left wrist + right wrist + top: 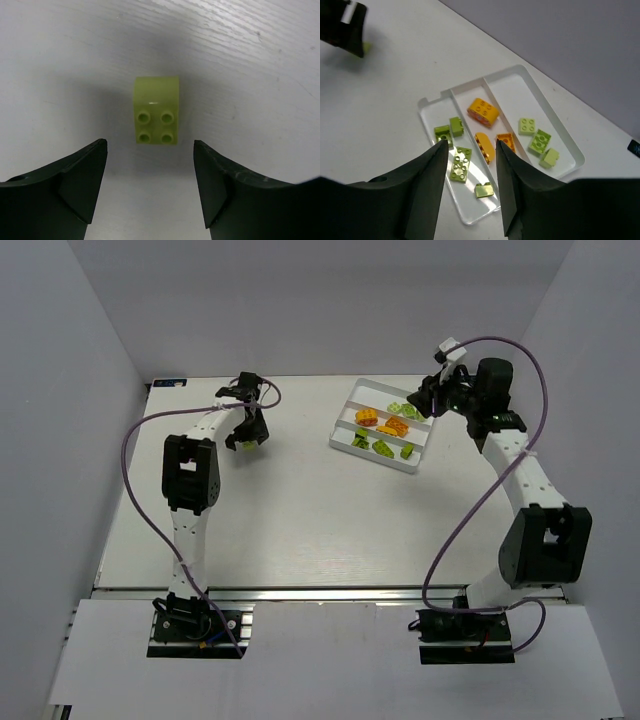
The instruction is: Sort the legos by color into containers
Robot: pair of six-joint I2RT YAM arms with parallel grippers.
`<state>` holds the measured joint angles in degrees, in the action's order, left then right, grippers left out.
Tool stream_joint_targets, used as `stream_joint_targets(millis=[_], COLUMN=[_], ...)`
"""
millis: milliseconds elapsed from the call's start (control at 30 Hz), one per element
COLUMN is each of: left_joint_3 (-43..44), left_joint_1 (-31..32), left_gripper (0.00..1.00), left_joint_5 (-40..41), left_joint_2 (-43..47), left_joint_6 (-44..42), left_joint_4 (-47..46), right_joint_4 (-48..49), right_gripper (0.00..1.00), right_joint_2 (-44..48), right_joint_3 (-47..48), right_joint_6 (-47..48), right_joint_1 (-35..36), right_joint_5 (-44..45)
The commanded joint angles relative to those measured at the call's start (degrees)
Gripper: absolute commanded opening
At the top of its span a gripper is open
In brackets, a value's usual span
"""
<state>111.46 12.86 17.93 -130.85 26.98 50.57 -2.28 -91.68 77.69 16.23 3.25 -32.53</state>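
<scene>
Directly ahead of the left pincer (150,160), just beyond its fingertips and centred on the gap, lies a single lime-green brick (156,111). It is glossy moulded plastic with four round studs on the near half and a smooth curved slope on the far half. It rests on the table (250,60), a white surface with a fine wood-grain texture. The matte black wedge-shaped fingers (82,180) stand wide apart, grip nothing, and do not touch the brick. Their rear parts run off the bottom of the left wrist view.

From above, the left arm reaches forward with its elbow raised and its wrist bent down at the table. The right arm stretches forward and curls inward, with the right pincer (471,145) hanging over the white tray (510,92). Its jaws are partly open with nothing between them.

The tray is thin, shiny plastic with rounded corners, and raised ridges split it into three long lanes. Below the gap and by the left finger, one outer lane holds lime bricks (461,162). The middle lane holds orange bricks (482,111), one blocky and one curved. Off past the right finger, the far lane holds more lime ones. The fingertips hide part of one lime brick and part of one orange brick. A dark shape at the upper-left corner is the left pincer, cut off by the edge of the view.
</scene>
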Motion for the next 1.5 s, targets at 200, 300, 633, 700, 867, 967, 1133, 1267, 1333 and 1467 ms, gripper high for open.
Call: stream_joint_targets(millis=[200,300,633,700,867,967,1133,1267,1333,1467], left_joint_3=[8.16,7.11,-0.97,-2.03,-2.39,-5.27,-15.73,-30.20,-34.45,-41.83], left_joint_1=[-2.75,-2.76,-2.76,-2.76,-3.28,-2.76,0.84,5.50,7.17,9.29], left_gripper=[0.77,0.70,0.53,0.48,0.26,0.22,0.20,0.20,0.18,0.18], left_joint_5=[-4.66,-5.54,-9.05,-9.84,-14.39,-29.79,-61.22,-70.92,-72.33,-73.30], left_joint_2=[-3.71,-4.06,-0.82,-0.29,2.25,7.85,15.61,23.69,28.35,31.70], left_joint_6=[1.23,1.23,2.72,2.81,2.99,4.13,18.48,32.05,41.51,54.47], left_joint_4=[-0.03,-0.91,-5.38,-6.09,-6.97,-12.05,-30.93,-49.38,-61.78,-83.11], right_joint_4=[2.99,2.99,-0.44,-1.05,-4.47,-11.12,-9.89,10.25,14.66,22.48], right_gripper=[0.54,0.54,0.54,0.54,0.62,0.89,0.89,0.89,0.89,0.89], right_joint_2=[10.64,11.69,10.82,10.91,11.08,9.51,10.55,13.98,13.63,12.67], right_joint_3=[-7.73,-8.08,-6.41,-6.59,-7.03,-5.45,-10.52,-19.58,-19.95,-20.21], right_joint_6=[-4.62,-5.68,-5.42,-5.07,-3.84,0.71,8.39,1.98,-0.13,-5.15], right_joint_1=[0.27,0.18,0.36,0.53,0.88,0.97,3.87,7.03,7.74,10.28], right_joint_5=[-8.07,-8.16,-7.98,-7.90,-12.28,-26.82,-38.85,-32.96,-29.44,-23.81])
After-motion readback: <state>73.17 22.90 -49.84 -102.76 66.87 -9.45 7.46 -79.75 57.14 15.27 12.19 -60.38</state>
